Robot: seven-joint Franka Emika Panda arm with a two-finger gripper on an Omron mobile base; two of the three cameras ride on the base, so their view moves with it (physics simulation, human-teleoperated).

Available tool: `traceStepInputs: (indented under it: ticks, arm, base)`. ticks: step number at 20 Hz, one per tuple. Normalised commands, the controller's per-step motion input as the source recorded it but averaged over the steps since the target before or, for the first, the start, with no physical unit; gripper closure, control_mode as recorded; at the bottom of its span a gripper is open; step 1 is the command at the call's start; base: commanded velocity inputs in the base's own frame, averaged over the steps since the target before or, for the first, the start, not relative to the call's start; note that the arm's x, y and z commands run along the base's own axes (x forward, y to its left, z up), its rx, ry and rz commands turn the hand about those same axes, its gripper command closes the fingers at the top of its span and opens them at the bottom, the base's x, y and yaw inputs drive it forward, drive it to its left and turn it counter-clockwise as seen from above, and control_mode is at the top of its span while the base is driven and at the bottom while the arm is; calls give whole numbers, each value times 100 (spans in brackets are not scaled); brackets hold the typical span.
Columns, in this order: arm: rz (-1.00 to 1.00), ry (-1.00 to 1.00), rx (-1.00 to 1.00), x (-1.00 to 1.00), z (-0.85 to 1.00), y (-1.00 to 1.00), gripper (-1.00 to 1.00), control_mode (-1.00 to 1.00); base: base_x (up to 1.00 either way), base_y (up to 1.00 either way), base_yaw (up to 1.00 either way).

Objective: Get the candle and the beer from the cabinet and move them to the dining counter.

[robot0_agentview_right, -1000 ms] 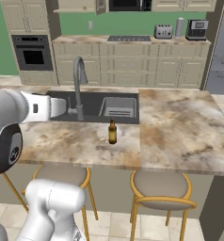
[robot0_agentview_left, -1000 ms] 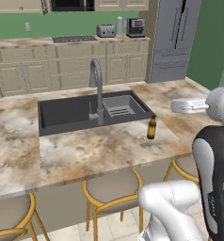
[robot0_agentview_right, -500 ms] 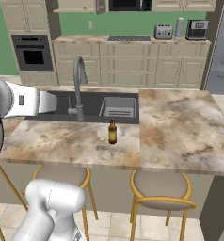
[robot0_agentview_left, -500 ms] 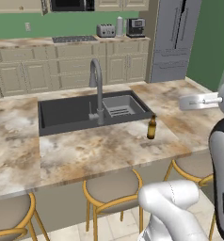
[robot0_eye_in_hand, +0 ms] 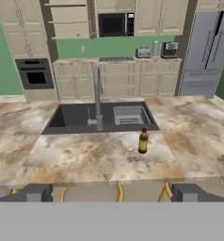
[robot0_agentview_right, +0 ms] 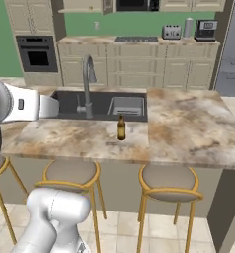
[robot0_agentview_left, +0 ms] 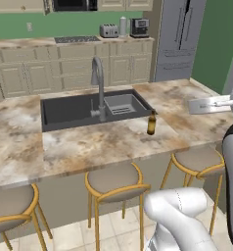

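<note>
My gripper stands wide open with nothing between its two dark fingertips, which rise well apart at the bottom of the hand view. It is pulled back off the near edge of the dining counter and looks level across it toward the far wall.

I count one beer, standing upright on the stone just in front of the sink, below the small right-hand basin. In the left base view the beer sits near the sink's front right corner; in the right base view the beer sits just at the sink's front edge. There is one curved tap at the near edge of the sink. I cannot pick out a candle.

The arm is drawn in close to the base: in the left base view a white link juts in from the right edge over the counter's right end, and in the right base view the same link pokes in from the left edge beside the sink.

I count three stools under the counter's front in the left base view, two whole ones in the right.

The hand view shows the cabinet standing open with its bare beige shelves, left of the microwave, and the black oven. The right base view shows that oven too; the left base view shows instead the steel fridge.
</note>
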Motion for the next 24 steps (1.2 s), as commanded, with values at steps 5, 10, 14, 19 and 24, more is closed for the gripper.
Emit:
traceStepInputs:
  ticks: [5,10,14,19,24]
  arm:
    - [0,0,0,0,0,0,-100,100]
    - [0,0,0,0,0,0,-100,100]
    - [0,0,0,0,0,0,-100,100]
    - [0,0,0,0,0,0,-100,100]
    - [0,0,0,0,0,0,-100,100]
  base:
    - [-100,55,0]
    - [-100,97,10]
    - [-80,100,17]
    - [-22,100,11]
    - [-1,100,5]
